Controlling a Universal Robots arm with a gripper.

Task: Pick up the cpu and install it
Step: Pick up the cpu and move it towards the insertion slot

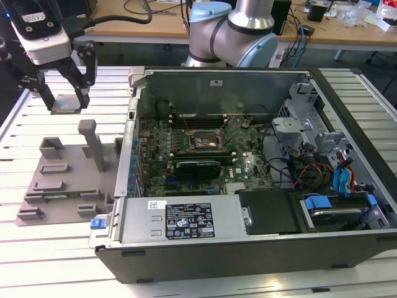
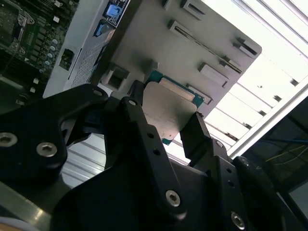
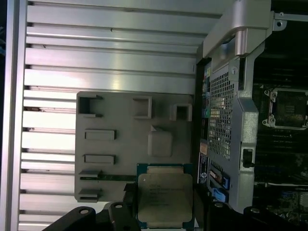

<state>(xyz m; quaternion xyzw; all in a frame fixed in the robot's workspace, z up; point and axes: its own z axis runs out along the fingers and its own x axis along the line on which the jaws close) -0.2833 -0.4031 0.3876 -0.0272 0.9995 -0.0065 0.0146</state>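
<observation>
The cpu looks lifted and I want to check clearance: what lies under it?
Held in the gripper, the cpu has the grey tray and the slatted table below it in the first wrist view. Whatever lies directly beneath the chip is covered by it.

out over a slatted metal table (image 1: 56, 261), gleaming white under strong light up front. behind it, along the far edge, a wooden desk (image 1: 155, 28), strewn with dark cables (image 1: 139, 9). dark floor (image 1: 341, 56) beneath that desk.

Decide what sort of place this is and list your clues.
Probably a robotics lab or workshop: a robot arm, an open computer case on a slatted metal table, and cable-strewn desks behind.
</observation>
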